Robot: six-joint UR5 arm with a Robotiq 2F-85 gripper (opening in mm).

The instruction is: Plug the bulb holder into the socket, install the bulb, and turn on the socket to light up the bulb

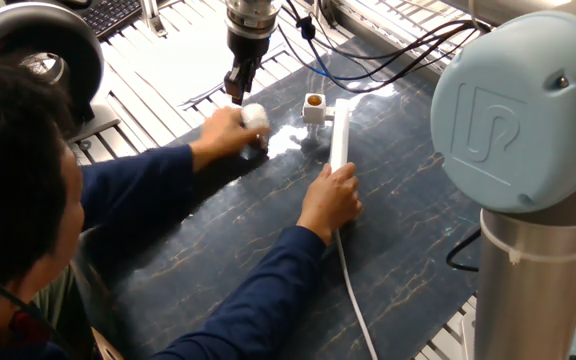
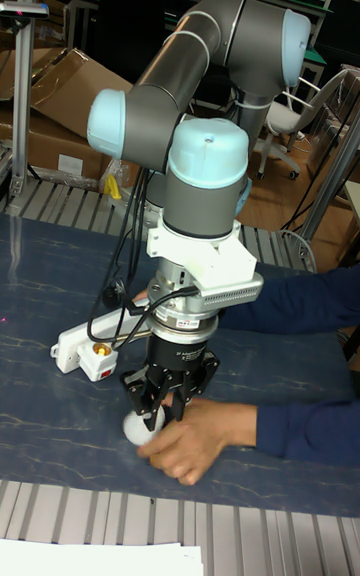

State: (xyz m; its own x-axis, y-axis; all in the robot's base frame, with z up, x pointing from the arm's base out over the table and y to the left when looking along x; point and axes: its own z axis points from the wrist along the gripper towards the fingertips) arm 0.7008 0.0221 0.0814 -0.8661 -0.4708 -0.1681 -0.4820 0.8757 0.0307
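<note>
Fixed view high behind the arm's base, looking down across the counter (image 1: 268, 240), tall fixed view low, close, facing back from the opposite edge, both sharing the pincer (image 1: 239, 92) and socket (image 2: 85, 334)

Only clearly readable mark: embossed "UR" logo inside a raised ring on the light-blue joint cap (image 1: 518, 105) of the robot arm nearest the fixed camera; nothing else clearly legible, just small print on the black gripper and a label on the silver ring above it.

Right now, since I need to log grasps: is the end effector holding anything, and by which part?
No, nothing. The end effector sits right above the small white frosted bulb, which a person's hand grips from the side.
</note>
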